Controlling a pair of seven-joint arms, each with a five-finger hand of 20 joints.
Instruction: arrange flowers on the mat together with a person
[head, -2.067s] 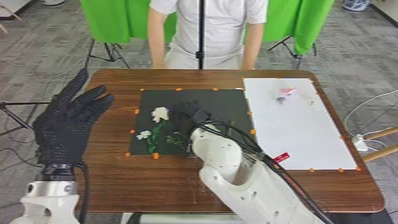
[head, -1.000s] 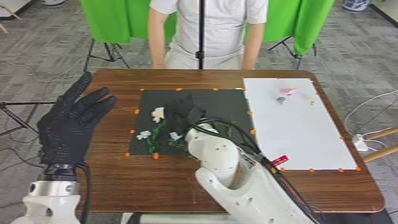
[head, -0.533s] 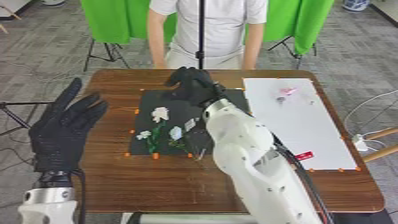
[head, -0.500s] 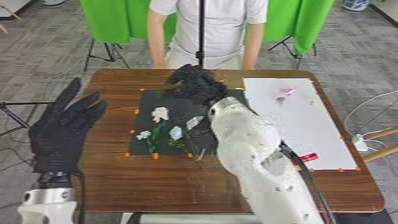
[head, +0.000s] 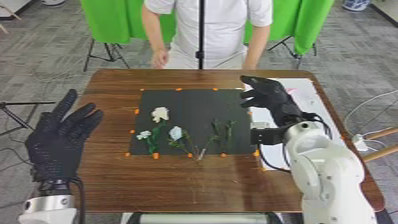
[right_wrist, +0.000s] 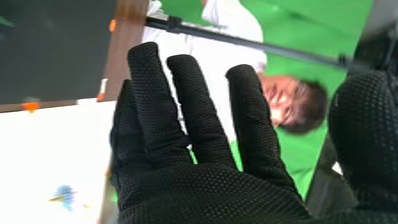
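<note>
Got R robot hand (head: 279, 103) released, straight fingers over white mat (head: 305, 90), nr far R corner of bench (head: 182, 187). Got L robot hand (head: 58, 147) relaxed too, by L edge. Have white flowers (head: 160, 114) on black mat (head: 188, 102), toward L edge; prob. green sprigs (head: 228, 134) closer to R edge.

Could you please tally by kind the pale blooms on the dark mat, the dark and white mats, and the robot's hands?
Pale blooms: 3
Dark mat: 1
White mat: 1
Left hand: 1
Right hand: 1
Total: 7
</note>
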